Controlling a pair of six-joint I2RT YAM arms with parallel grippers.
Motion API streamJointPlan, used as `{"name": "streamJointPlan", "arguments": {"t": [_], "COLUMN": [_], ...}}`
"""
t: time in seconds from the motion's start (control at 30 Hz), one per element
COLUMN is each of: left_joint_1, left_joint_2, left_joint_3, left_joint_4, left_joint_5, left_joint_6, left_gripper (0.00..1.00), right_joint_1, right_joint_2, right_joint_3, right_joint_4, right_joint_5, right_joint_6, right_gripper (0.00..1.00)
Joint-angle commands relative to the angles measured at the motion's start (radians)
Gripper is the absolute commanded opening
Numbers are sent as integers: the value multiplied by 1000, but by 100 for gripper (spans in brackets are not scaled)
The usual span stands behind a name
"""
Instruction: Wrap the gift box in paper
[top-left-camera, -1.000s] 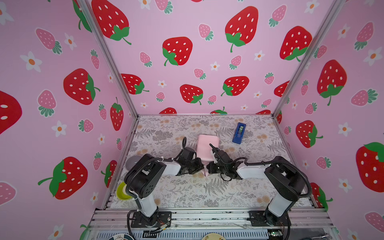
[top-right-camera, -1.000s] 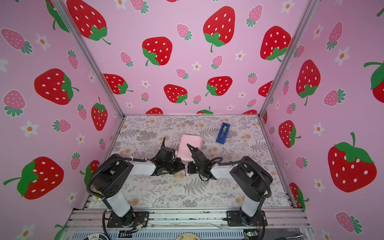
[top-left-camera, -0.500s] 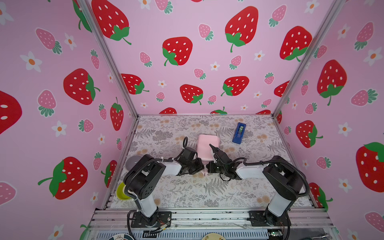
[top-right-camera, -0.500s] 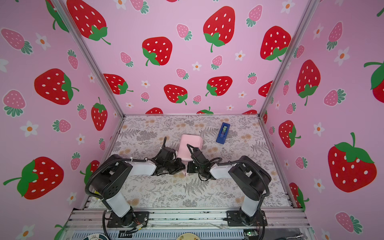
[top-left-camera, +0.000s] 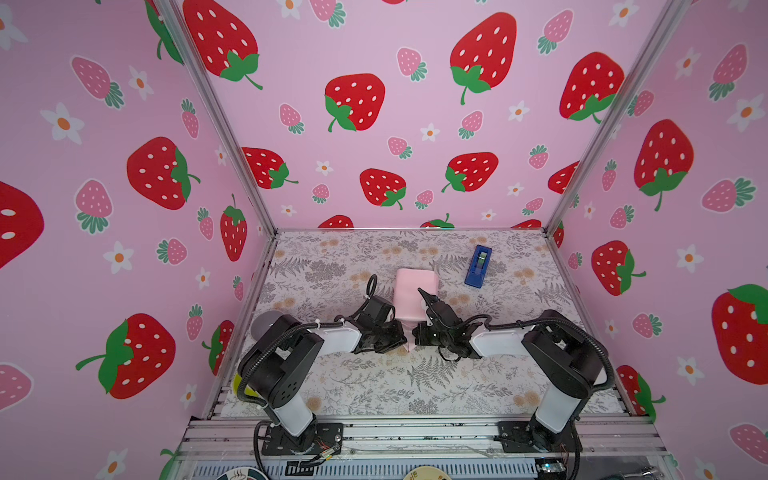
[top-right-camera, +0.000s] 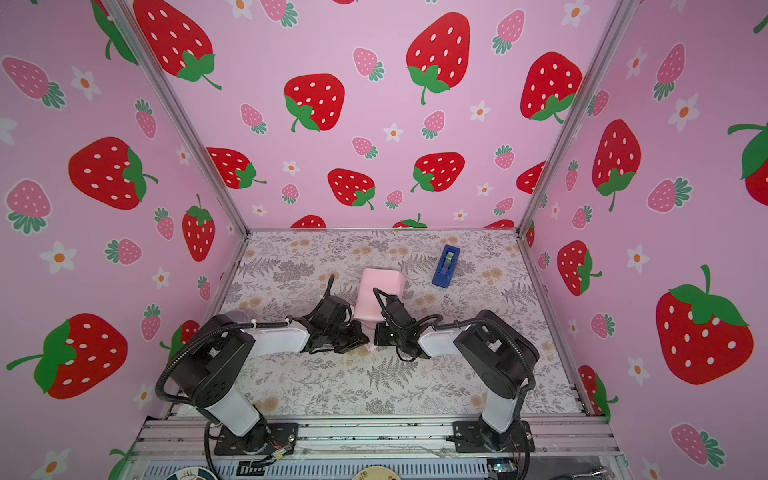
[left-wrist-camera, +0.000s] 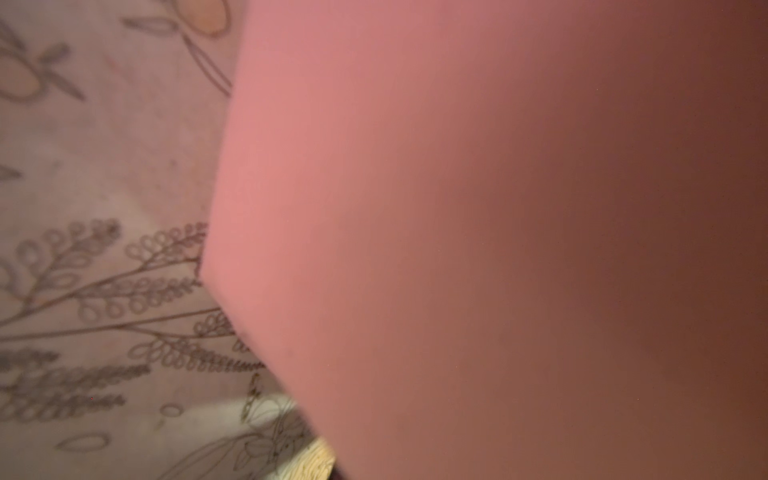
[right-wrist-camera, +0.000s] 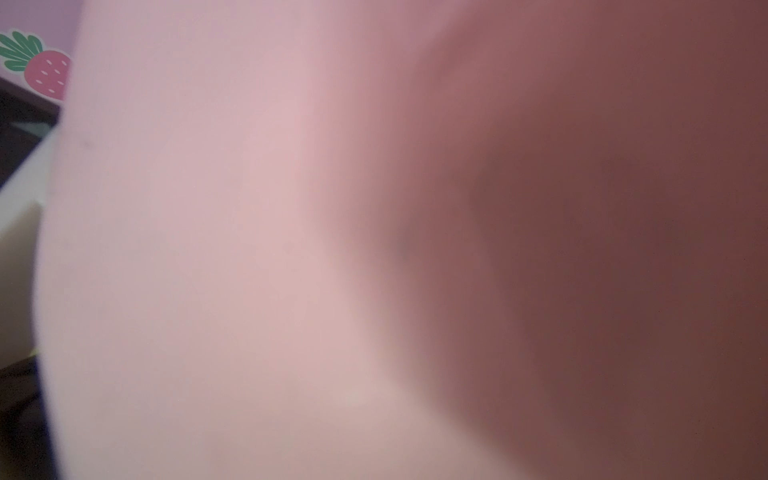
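Observation:
The paper (top-left-camera: 415, 291) (top-right-camera: 380, 291) shows its pale pink face and lies folded over in a block-shaped bundle at mid-table, narrowing to a point at its near end. The gift box is hidden under it. My left gripper (top-left-camera: 401, 337) (top-right-camera: 363, 338) and right gripper (top-left-camera: 417, 334) (top-right-camera: 378, 334) meet nose to nose at that narrow end, both shut, with their fingertips hidden against the paper. Whether they pinch it I cannot tell. Blurred paper (left-wrist-camera: 457, 228) fills most of the left wrist view, and paper (right-wrist-camera: 249, 249) fills the right wrist view too.
A blue tape dispenser (top-left-camera: 478, 266) (top-right-camera: 446, 266) lies at the back right of the floral tablecloth (top-left-camera: 374, 382). A grey round object (top-left-camera: 264, 322) and a yellow one (top-left-camera: 240, 384) sit by the left arm's base. Strawberry-print walls enclose three sides.
My left gripper has edged slightly toward the paper's near end. The right gripper and the paper look unmoved.

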Motion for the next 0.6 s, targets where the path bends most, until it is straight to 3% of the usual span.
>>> {"name": "streamJointPlan", "arguments": {"t": [0.0,0.17,0.57], "left_joint_1": [-8,-8,-20], "left_joint_2": [25,-6,-122], "left_joint_3": [28,10,-56], "left_joint_4": [-46,-41,-73], "left_joint_5": [7,-2,-42], "left_joint_6": [13,1,-102], "left_gripper": [8,9,31], "right_joint_1": [-2,-2,-1], "right_joint_2": [17,17,9], "right_joint_3": [26,29,31], "right_joint_4": [0,-8,-17], "right_joint_5": [31,29,31], "right_joint_6": [26,24,21], "right_gripper": [5,5,5]}}
